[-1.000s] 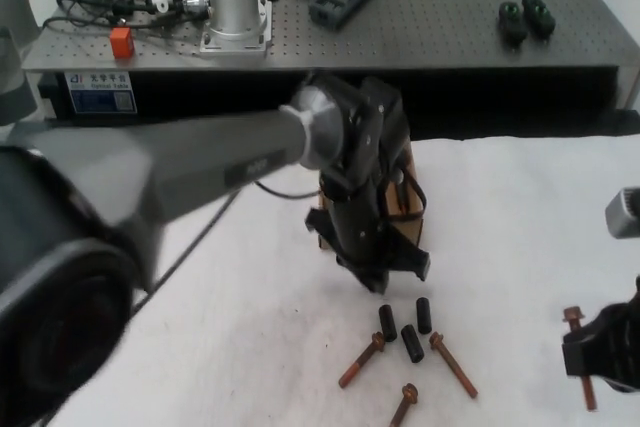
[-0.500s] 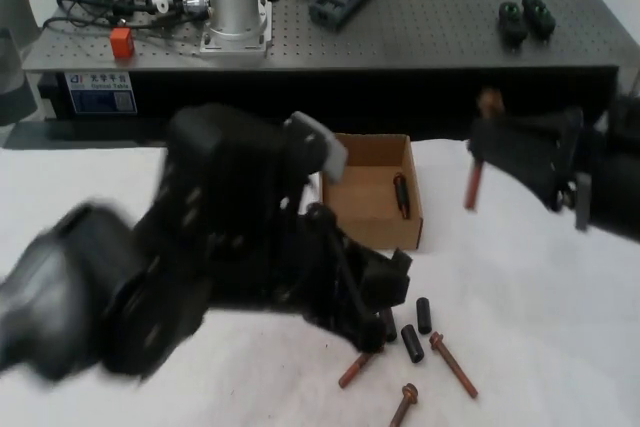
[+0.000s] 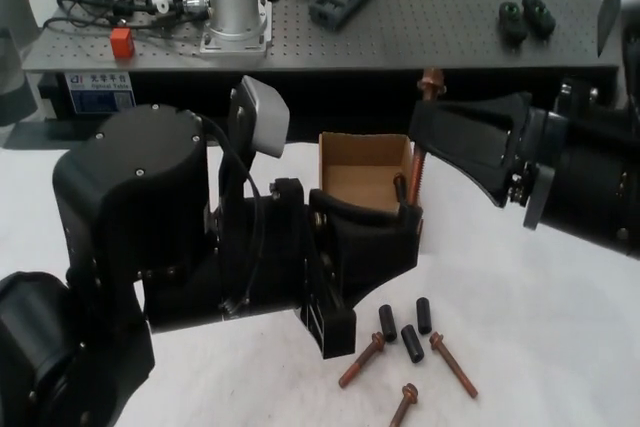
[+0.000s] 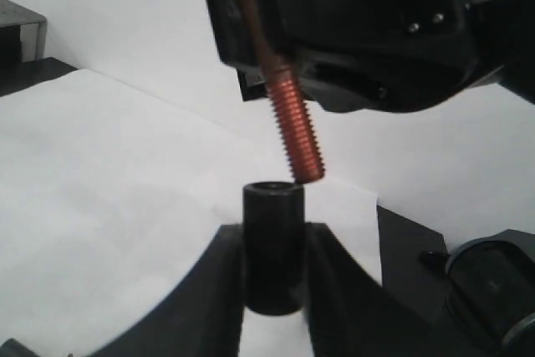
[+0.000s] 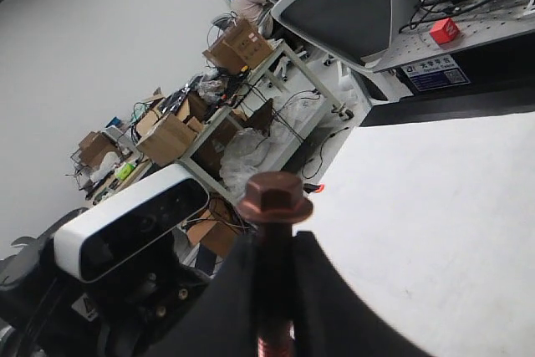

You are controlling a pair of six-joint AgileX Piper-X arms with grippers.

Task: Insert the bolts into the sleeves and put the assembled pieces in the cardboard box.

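Observation:
My left gripper (image 4: 273, 244) is shut on a black sleeve (image 4: 273, 232), held upright with its open end up. My right gripper (image 5: 272, 261) is shut on a copper bolt (image 5: 273, 196) just under its hex head. The bolt's threaded tip (image 4: 298, 140) hangs slightly tilted, right above the sleeve's mouth. In the high view the bolt (image 3: 418, 157) and right gripper (image 3: 428, 142) meet the left gripper (image 3: 405, 217) at the front right corner of the cardboard box (image 3: 352, 152). A dark piece (image 3: 400, 187) shows at that corner; I cannot tell whether it lies inside the box.
Three loose black sleeves (image 3: 411, 343) and three loose bolts (image 3: 452, 364) lie on the white cloth in front of the box. Behind the box is a perforated metal bench (image 3: 420, 17) with a post, cables and small black parts. The left arm's bulk (image 3: 150, 247) covers the cloth's left side.
The right arm lifted its bolt from the cloth at the right and carried it left to the box. The left arm swung and turned, bringing its gripper up under the bolt.

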